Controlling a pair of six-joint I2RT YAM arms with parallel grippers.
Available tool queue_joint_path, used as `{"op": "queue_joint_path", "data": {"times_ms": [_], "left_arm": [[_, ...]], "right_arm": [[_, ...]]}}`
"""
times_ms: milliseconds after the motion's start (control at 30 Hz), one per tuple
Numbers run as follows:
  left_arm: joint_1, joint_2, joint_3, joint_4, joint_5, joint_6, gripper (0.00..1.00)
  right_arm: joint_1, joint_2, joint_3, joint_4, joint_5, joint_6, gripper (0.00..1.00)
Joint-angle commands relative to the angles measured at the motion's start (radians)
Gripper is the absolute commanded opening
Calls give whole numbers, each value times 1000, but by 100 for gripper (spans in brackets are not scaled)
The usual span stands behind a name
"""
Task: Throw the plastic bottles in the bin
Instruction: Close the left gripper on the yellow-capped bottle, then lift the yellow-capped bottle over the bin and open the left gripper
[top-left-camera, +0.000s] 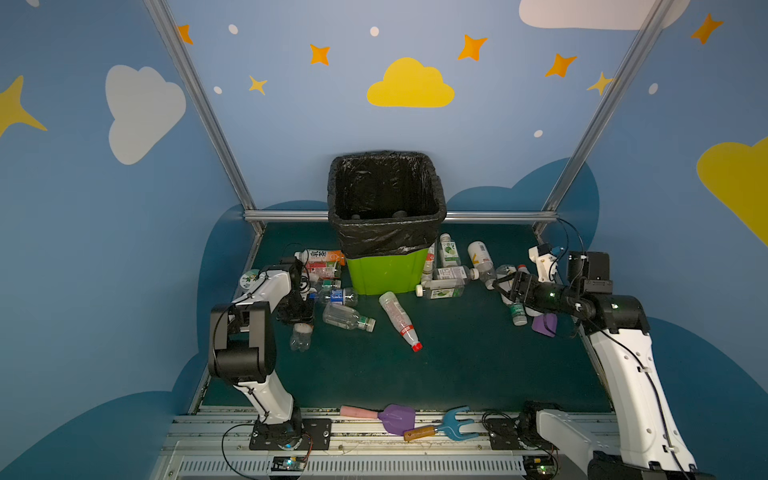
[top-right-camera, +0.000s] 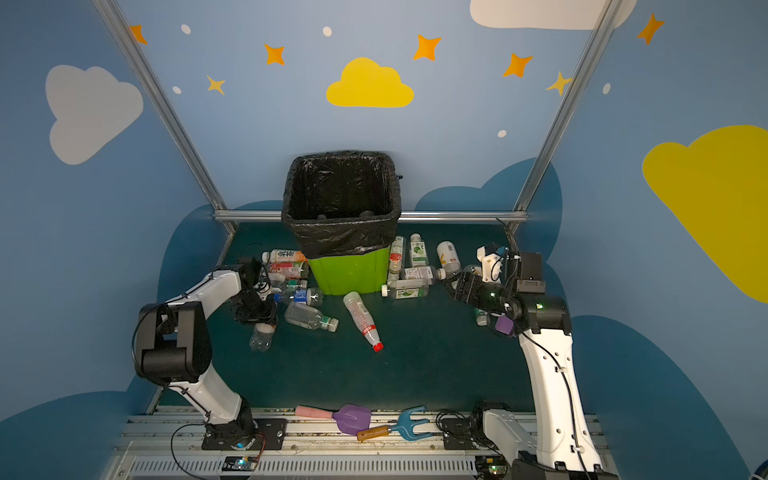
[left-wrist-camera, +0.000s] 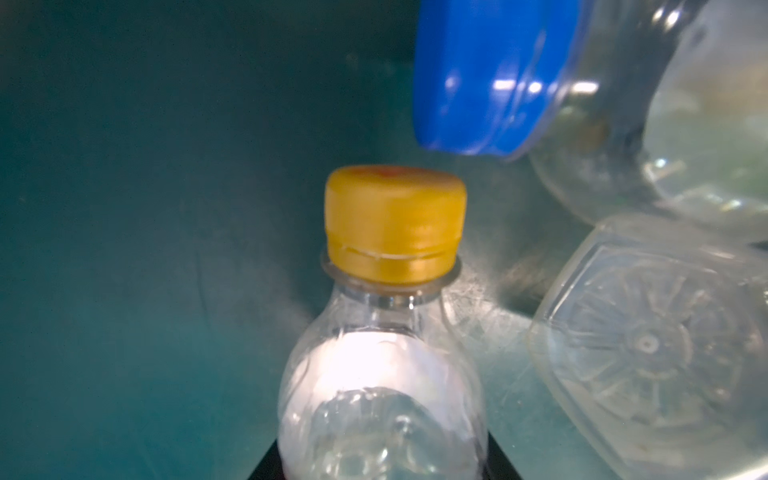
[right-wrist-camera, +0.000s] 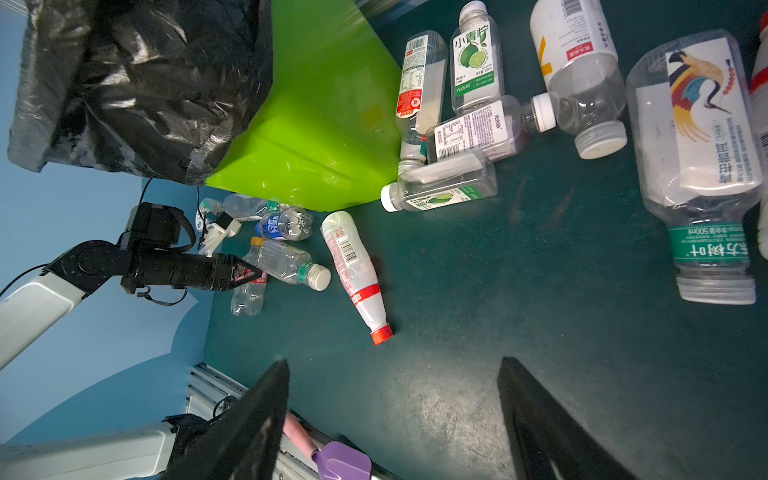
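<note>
Dark-green matting (top-left-camera: 457, 374) covers the table. Left gripper (right-wrist-camera: 248, 273) is clamped across the body of a small clear plastic bottle with a yellow cap (left-wrist-camera: 380, 324), down at the mat, front-left of the tall lime-green plastic bin lined with a black bag (top-left-camera: 384, 274). Right gripper (right-wrist-camera: 395, 361) hovers with jaws wide apart, near labelled plastic bottles (right-wrist-camera: 476, 62) clustered at the bin's right side.
</note>
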Motion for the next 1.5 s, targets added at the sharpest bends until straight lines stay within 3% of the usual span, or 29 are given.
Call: {"op": "queue_joint_path", "data": {"times_ms": [0, 300, 500, 667, 767, 933, 1100, 1167, 1233, 1267, 1300, 1333, 1467], "left_arm": [[7, -58, 42, -56, -5, -36, 48], [42, -238, 105, -127, 17, -150, 48], [86, -487, 174, -96, 60, -284, 47], [85, -742, 191, 104, 123, -375, 46], [80, -852, 197, 257, 219, -438, 46], [31, -900, 256, 526, 353, -531, 48], [-158, -765, 387, 708, 329, -516, 48], [-296, -619, 510, 673, 274, -414, 48], [-370, -445, 679, 581, 263, -356, 49], [-385, -340, 788, 519, 270, -345, 54], [-393, -247, 900, 445, 273, -339, 67], [-394, -130, 1058, 339, 258, -336, 98], [-394, 286, 1848, -152, 144, -351, 100]], "right_arm": [[-3, -15, -1, -8, 9, 1, 78], [-3, -22, -4, 0, 8, 11, 78], [-4, -22, -7, 6, 6, 21, 77], [-4, -9, -12, 20, -11, 38, 77], [-2, 2, -5, 26, -21, 43, 77], [2, 24, 24, 24, -27, 47, 77], [16, 48, 54, 30, -29, 58, 77], [24, 61, 70, 34, -29, 63, 77], [35, 71, 83, 38, -24, 68, 77], [40, 74, 88, 40, -17, 74, 77], [42, 75, 92, 43, -18, 76, 77], [46, 78, 95, 46, -18, 82, 77], [54, 86, 115, 39, -16, 82, 77]]}}
